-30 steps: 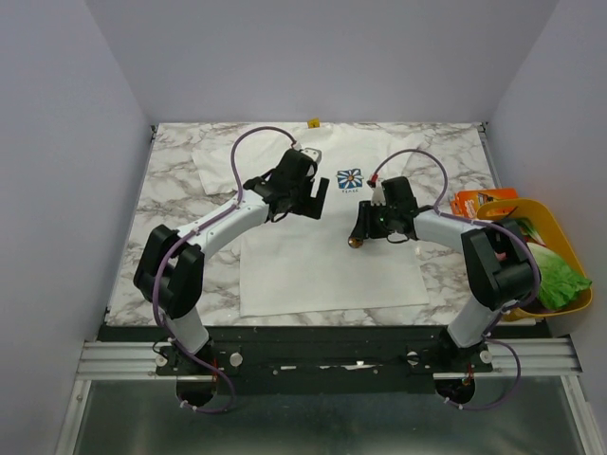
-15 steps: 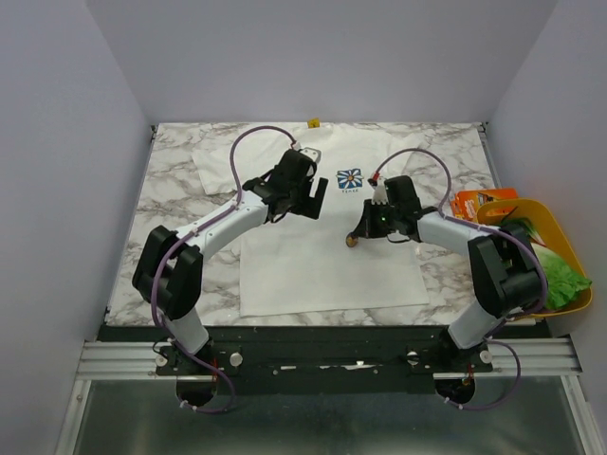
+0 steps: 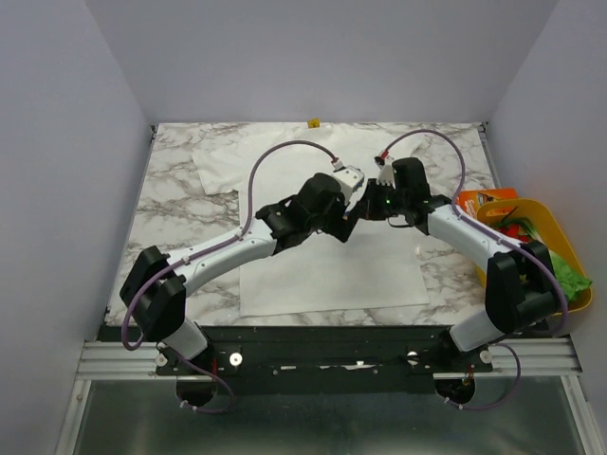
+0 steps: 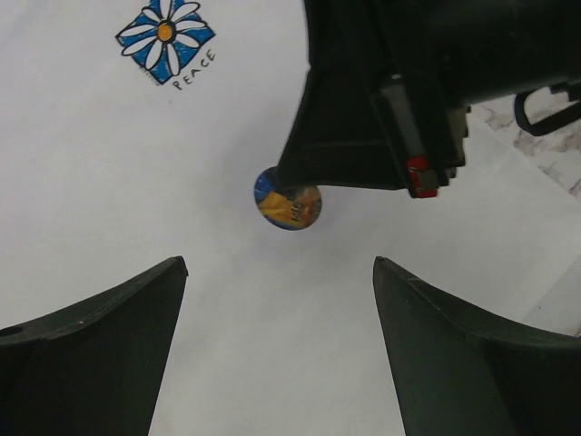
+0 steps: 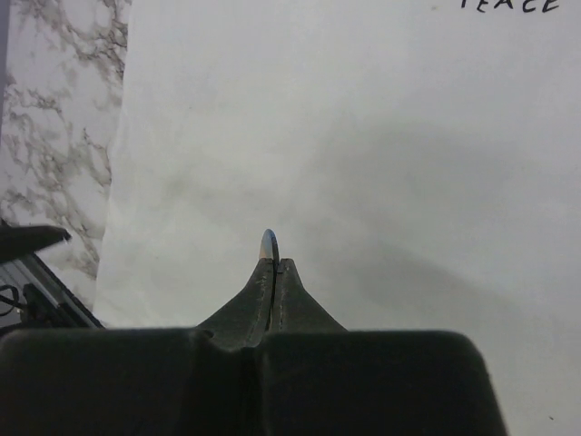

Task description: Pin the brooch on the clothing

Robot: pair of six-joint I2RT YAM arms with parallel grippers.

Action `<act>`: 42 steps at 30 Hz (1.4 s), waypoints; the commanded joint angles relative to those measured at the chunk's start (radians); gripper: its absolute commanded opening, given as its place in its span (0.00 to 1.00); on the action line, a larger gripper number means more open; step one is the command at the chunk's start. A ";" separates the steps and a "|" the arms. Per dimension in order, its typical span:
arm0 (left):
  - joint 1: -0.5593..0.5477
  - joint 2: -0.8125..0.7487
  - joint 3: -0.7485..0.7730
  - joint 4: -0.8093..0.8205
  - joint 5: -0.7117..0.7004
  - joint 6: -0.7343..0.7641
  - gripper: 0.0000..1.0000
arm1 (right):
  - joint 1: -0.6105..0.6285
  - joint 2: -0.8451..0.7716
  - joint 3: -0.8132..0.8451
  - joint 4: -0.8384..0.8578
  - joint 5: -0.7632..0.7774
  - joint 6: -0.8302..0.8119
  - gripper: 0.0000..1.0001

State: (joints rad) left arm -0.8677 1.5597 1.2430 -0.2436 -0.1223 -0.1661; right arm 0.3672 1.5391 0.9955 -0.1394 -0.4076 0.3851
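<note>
The white T-shirt (image 3: 322, 270) lies flat on the marble table; its flower print (image 4: 165, 41) shows in the left wrist view but is hidden under the arms in the top view. My right gripper (image 5: 275, 263) is shut on the brooch (image 5: 269, 243), holding it edge-on well above the shirt. In the left wrist view the brooch (image 4: 288, 199) is a small round orange and blue disc at the tip of the right gripper (image 4: 292, 184). My left gripper (image 4: 280, 265) is open and empty over bare shirt, just short of the brooch. Both grippers meet mid-chest in the top view, where the brooch is hidden.
A yellow bin (image 3: 560, 237) with green stuff (image 3: 561, 280) stands at the table's right edge, an orange packet (image 3: 479, 202) beside it. The shirt's yellow neck label (image 3: 313, 122) is at the far edge. Grey walls enclose the table.
My left arm has swung right to the middle of the chest, covering the flower print. My right gripper has lifted the brooch back to meet it.
</note>
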 commanded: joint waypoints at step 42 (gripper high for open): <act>-0.111 0.044 -0.046 0.165 -0.307 0.053 0.00 | -0.001 -0.145 0.034 -0.035 -0.005 0.072 0.58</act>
State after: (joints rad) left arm -1.0405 1.7378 1.2728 -0.1303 -0.5186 -0.0456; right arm 0.3622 1.4483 1.0107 -0.1955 -0.4133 0.4847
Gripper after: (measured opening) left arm 0.011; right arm 0.477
